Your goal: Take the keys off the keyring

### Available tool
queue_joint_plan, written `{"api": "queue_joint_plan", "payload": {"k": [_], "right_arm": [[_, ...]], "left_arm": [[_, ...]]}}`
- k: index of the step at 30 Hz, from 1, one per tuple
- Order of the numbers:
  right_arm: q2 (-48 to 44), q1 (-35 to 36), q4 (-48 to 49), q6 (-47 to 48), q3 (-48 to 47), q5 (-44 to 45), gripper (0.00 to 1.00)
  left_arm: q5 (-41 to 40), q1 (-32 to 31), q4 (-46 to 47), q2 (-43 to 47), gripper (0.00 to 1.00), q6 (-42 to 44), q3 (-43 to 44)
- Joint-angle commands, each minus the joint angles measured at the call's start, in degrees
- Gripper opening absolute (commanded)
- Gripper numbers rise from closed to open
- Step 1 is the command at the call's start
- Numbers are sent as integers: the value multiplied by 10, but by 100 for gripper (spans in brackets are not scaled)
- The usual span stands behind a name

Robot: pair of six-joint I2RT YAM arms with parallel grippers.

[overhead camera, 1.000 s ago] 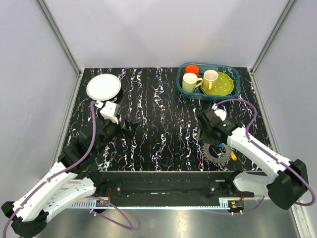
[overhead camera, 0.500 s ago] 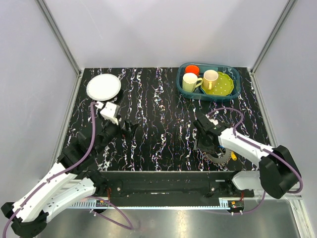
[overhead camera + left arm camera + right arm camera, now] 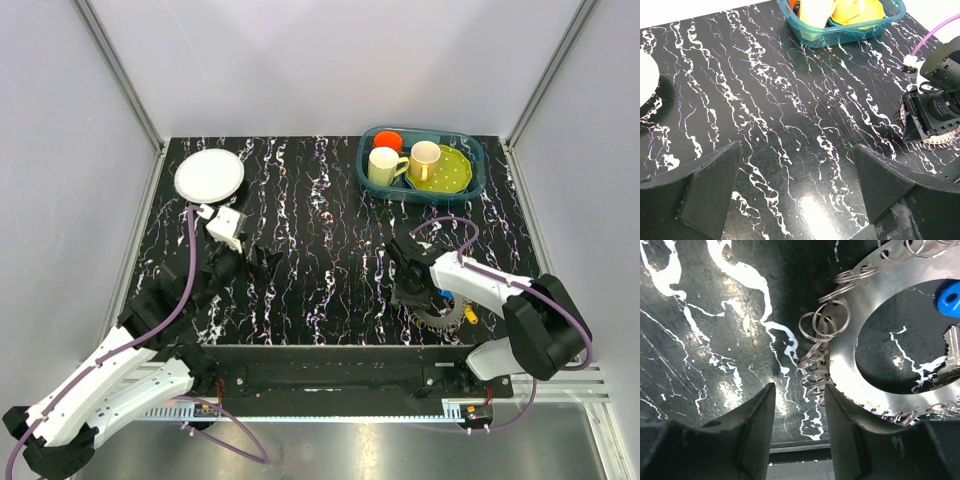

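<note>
Where the black, white-veined table (image 3: 330,230) approaches its near-right edge, the keyring (image 3: 847,360) is seen lying flat, and the right gripper (image 3: 800,390) is set down at its left rim. From the right wrist view the keyring is shown as a flat silver band pierced with holes, and many holes are strung with a small split ring (image 3: 822,325). The 2 black fingers (image 3: 757,435) are parted a little, a cluster of those small rings lies at the gap between their tips, and no clamping contact can be made out. Inside the band's opening a blue key head (image 3: 950,297) is seen at the right, with a silver key just below it. In the top view the small split rings (image 3: 436,320) are fanned round the ring like teeth, and a yellow-orange tag (image 3: 470,315) is seen just to its right. The left gripper (image 3: 796,150) is held over the near-left part of the table, well apart from the keyring, its fingers spread wide with only bare table between them. At the far right a teal basin (image 3: 478,178) is filled with 2 mugs, an orange cup and a green plate, and a white plate (image 3: 209,175) is placed at the far left.
</note>
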State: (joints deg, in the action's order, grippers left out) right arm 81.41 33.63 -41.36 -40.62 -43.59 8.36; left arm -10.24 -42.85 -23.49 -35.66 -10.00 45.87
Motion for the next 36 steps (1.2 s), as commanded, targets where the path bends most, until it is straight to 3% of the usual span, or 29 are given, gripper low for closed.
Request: {"api": "queue_joint_plan", "payload": {"k": [1,10,16,20,31,36], "right_arm": [[-12,-3,30,26,-19,-31,49],[23,-3,91,73,-65,-96,42],[48,-4,-22,5,-120,60,44],[70,-6,-61,-25,-122,86,43],[110,-6,-50,-44,-111,97,45],[121,-6,-42,-49,-107,101,40]], "left_arm": [[7,-1,21,9,97,10,5],[6,-1,21,8,97,10,4],[7,-1,21,6,97,9,2],[7,-1,22,3,97,10,3],[7,-1,21,2,97,11,2],[6,-1,21,2,97,13,2]]}}
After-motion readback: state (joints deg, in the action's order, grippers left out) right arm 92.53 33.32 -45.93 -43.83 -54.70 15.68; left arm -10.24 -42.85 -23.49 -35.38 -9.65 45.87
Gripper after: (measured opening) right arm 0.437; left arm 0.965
